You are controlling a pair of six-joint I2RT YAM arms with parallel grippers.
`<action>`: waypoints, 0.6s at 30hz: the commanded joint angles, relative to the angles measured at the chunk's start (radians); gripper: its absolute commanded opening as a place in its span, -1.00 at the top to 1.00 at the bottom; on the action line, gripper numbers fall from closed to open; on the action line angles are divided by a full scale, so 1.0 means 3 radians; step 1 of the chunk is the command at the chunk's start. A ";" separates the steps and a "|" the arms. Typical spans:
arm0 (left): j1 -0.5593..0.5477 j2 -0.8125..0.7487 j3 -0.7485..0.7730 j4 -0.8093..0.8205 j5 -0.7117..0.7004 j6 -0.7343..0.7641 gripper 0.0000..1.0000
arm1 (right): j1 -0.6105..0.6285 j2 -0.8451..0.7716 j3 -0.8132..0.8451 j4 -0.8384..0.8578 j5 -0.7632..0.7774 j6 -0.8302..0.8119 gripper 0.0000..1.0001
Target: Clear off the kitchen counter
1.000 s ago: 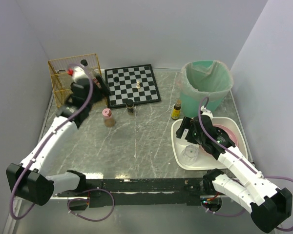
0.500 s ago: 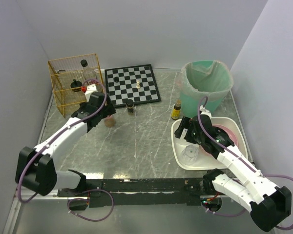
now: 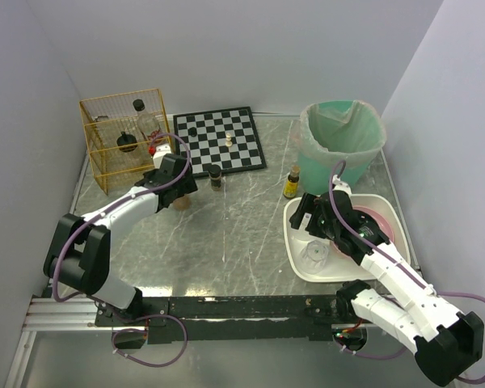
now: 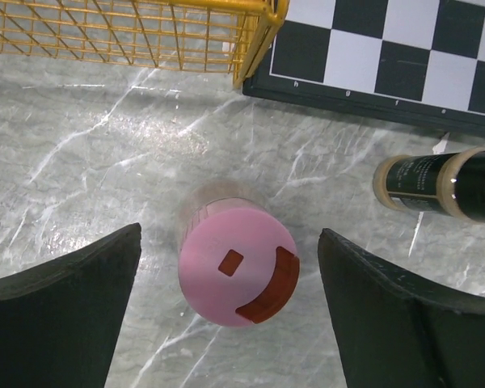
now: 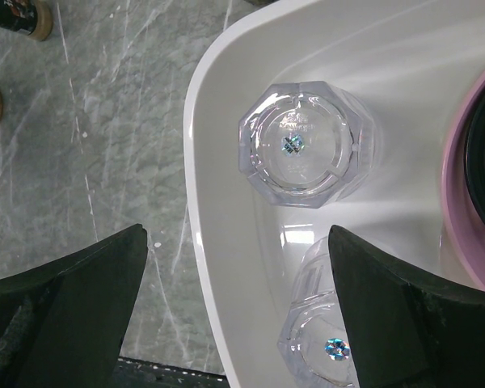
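The kitchen counter [image 3: 234, 234] fills the floor of the walled cell, its grey-green veined top running from the arm bases at six o'clock to the back wall at twelve. The left gripper [image 4: 229, 234] hangs released over the counter's ten o'clock region, jaws spread wide on either side of a small pink-lidded jar [image 4: 236, 275] standing upright; neither finger touches it. Just beside the jar, toward three o'clock in the wrist view, stands a dark bottle [image 4: 436, 184] with a black cap, close to the edge of the chessboard [image 3: 218, 141] at twelve. A yellow wire basket [image 3: 121, 133] occupies the ten o'clock corner, with bottles inside. A green lined bin [image 3: 342, 145] sits at two o'clock, a small yellow bottle [image 3: 292, 183] near its base. The right gripper [image 5: 238, 230] is likewise released, jaws wide above the left rim of a white tray [image 3: 295, 234] at four o'clock, which holds two clear glasses [image 5: 307, 149] and a pink dish [image 5: 469, 202].
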 commanded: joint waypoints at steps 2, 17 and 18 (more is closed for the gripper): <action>-0.0004 -0.0009 0.0053 0.0118 -0.0003 0.0085 -0.69 | -0.0035 -0.0028 -0.0041 0.0051 0.0040 -0.0007 -0.99; -0.0040 -0.0090 0.0186 -0.0087 -0.0049 0.0172 0.40 | -0.0040 -0.0023 -0.0067 0.0061 0.0019 0.0003 -0.99; -0.0040 -0.0095 0.0201 -0.0107 -0.0044 0.0172 0.48 | -0.0040 -0.0023 -0.0067 0.0066 0.0014 0.0008 -0.99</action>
